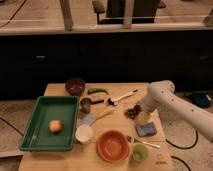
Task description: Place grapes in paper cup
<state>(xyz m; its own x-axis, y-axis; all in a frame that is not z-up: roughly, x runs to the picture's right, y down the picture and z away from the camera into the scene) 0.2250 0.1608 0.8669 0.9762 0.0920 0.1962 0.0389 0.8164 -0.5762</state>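
The grapes [132, 111] lie on the surface [57, 91], right of centre; I cannot tell the clump's long axis. The gripper [141, 116] hangs open just right of them. The cup [84, 133] stands upright, well left and nearer. A spatula [102, 114] and a bowl [113, 145] lie between.

A wooden bench [56, 91] is standing on speckled floor [10, 111]; dark cabinets [50, 60] are running behind, under a pale ledge [40, 28].
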